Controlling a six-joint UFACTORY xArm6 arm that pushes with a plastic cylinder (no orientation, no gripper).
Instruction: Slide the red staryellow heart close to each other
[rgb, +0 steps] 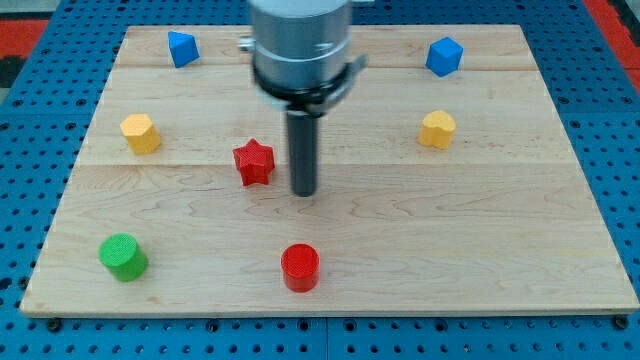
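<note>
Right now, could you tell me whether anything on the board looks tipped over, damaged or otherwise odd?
Nothing stands out. All seven blocks sit flat and apart on the wooden board; my tip is just to the view's right of the red star, not visibly touching it.

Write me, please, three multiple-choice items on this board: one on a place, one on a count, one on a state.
1. My tip is where relative to the red star?
A. to its right in the view
B. to its left
C. on top of it

2. How many blue blocks?
A. one
B. two
C. three

3. The tip and the star are
A. stacked
B. pressed together
C. apart

Key: 1 A, the rod is right of the star; 2 B, one top left, one top right; 3 C, bare wood shows between them.
</note>
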